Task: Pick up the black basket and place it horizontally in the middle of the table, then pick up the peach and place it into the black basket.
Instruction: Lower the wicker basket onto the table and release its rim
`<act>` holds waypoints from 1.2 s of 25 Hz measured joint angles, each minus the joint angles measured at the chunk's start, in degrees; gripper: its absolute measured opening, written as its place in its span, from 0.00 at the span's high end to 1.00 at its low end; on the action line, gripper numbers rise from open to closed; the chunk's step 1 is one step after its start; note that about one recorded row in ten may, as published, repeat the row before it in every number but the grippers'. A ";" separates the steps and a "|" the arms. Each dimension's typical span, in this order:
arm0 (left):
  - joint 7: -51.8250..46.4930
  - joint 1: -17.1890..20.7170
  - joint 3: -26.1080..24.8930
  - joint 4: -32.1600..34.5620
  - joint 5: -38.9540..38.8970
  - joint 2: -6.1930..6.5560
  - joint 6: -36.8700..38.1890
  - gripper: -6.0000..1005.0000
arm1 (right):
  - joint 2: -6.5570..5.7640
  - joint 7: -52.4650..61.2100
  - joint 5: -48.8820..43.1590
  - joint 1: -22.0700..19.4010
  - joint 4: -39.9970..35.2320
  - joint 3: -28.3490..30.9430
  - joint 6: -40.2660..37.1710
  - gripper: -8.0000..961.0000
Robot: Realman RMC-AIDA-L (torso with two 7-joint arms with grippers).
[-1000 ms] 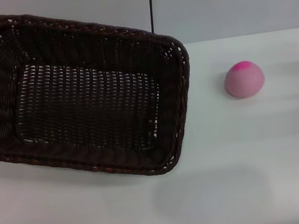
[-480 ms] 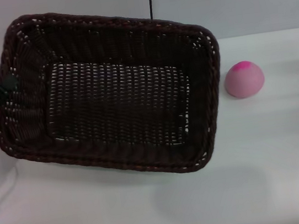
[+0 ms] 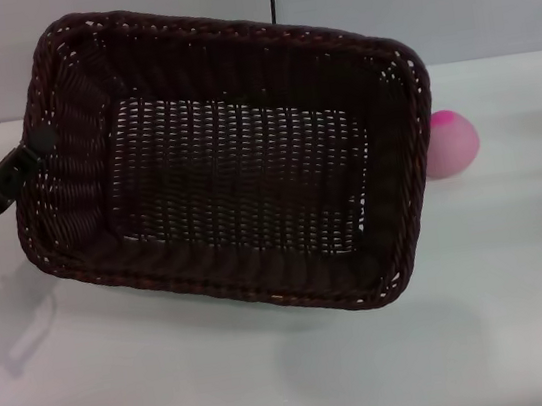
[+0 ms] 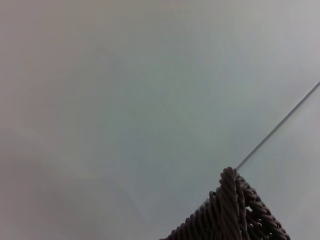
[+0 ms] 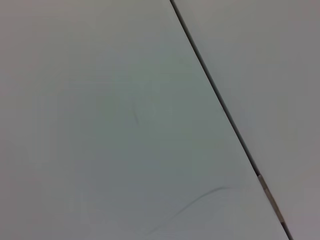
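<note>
Black basket [image 3: 234,158] held up off the table [image 3: 276,384], tilted, open side turned toward the head camera, far right corner overlapping the peach [image 3: 452,142] in that view. Gripped at the left short side: left gripper [image 3: 34,153] clamped on the braided rim there, dark arm reaching in from the left edge. In the left wrist view, only a corner of the braided rim [image 4: 232,212] against a pale wall. Right gripper nowhere in sight; right wrist view shows only blank wall and a seam, so no telling how its fingers stand.

Peach resting on the white table to the right of the basket, partly hidden behind the basket's corner, magenta patch on top.

Likely handling: wicker light and fairly stiff, but big, so held by one short end it probably sags and swings; rough braid gives good purchase, thin open weave less so. Best lowered level, long side across the table, short of the peach. Peach looks smooth and round, apt to roll if nudged; best pinched gently across its widest part from above.
</note>
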 joint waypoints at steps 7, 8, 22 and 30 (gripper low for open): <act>3.45 0.37 2.30 -2.03 -3.83 -0.11 0.32 0.77 | -0.10 0.00 0.00 0.45 -0.11 0.00 0.63 0.23; 4.41 0.27 3.44 -2.97 -5.21 -0.10 0.42 0.77 | -0.11 0.00 0.00 0.56 -0.13 0.00 0.98 0.23; 14.52 -0.27 14.91 -8.72 -18.26 -0.15 0.56 0.75 | -0.16 -0.01 0.00 0.48 -0.73 0.00 1.37 0.23; 19.62 -0.33 18.91 -10.03 -24.56 -0.11 0.23 0.75 | -0.11 -0.20 0.00 0.40 -0.78 0.00 1.38 0.23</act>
